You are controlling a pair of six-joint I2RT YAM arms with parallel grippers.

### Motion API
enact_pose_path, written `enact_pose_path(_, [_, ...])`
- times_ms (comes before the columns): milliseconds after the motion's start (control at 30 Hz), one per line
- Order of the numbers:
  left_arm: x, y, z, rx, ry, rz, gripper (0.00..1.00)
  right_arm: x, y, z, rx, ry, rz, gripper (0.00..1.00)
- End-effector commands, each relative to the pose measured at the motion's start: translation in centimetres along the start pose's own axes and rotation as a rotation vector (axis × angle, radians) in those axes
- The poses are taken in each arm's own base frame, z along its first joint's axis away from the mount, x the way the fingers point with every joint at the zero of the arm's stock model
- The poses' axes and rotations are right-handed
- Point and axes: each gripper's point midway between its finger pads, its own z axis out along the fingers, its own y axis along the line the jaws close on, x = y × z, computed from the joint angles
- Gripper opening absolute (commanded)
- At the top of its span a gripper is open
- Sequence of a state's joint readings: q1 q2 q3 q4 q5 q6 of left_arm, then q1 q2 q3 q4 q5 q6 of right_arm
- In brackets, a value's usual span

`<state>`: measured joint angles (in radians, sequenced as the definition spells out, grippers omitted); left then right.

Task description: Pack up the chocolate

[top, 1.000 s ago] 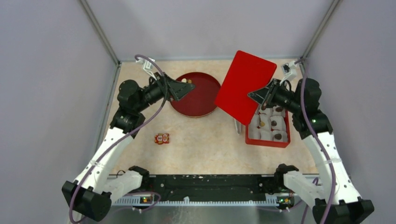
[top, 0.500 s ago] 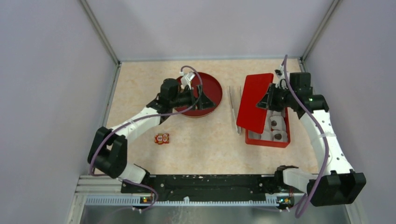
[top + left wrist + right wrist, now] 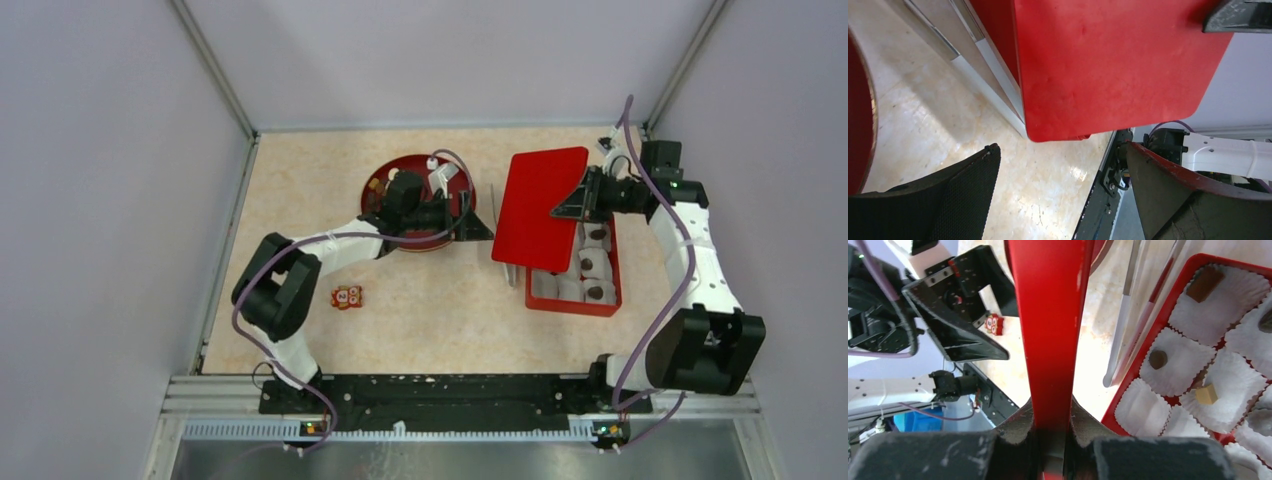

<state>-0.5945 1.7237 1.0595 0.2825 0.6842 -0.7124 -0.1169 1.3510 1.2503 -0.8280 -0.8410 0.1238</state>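
Top external: right gripper [image 3: 568,208] clamped on red lid [image 3: 532,205], left gripper [image 3: 479,216] spread, now farther right past bowl [image 3: 395,165].

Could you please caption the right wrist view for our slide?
The right end effector clamps the red lid edge-on beside the red tray of paper cups, several holding chocolates.

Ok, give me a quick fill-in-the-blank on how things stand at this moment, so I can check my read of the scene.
1. The right gripper is shut on the edge of the red ____.
2. The left gripper is ____ and holds nothing.
3. The chocolate in the red box sits in white paper ____.
4. The tweezers lie on the table between the box and the round red ____.

Missing words: lid; open; cups; plate.
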Motion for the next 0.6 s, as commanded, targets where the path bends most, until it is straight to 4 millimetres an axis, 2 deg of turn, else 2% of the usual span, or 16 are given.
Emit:
enact_pose_path(0, [-1.0,-1.4,2.2,0.076,-0.005,0.054,0.98,-0.7,2.6,-1.1,-0.103,-0.056,-0.084,0.00])
enact_pose_path(233, [0.3,-2.7,4.8,0.153,0.033,0.091,0.98,0.3,1.3,-1.4,-0.007,-0.046,-0.045,0.00])
enact_pose_path(433, [1.1,-3.2,5.9,0.172,0.044,0.104,0.98,-0.7,3.3,-2.4,-0.046,-0.134,-0.047,0.00])
enact_pose_path(567, [1.0,-3.4,6.6,0.194,0.040,0.101,0.99,-0.4,2.7,-2.7,0.004,-0.116,-0.039,0.00])
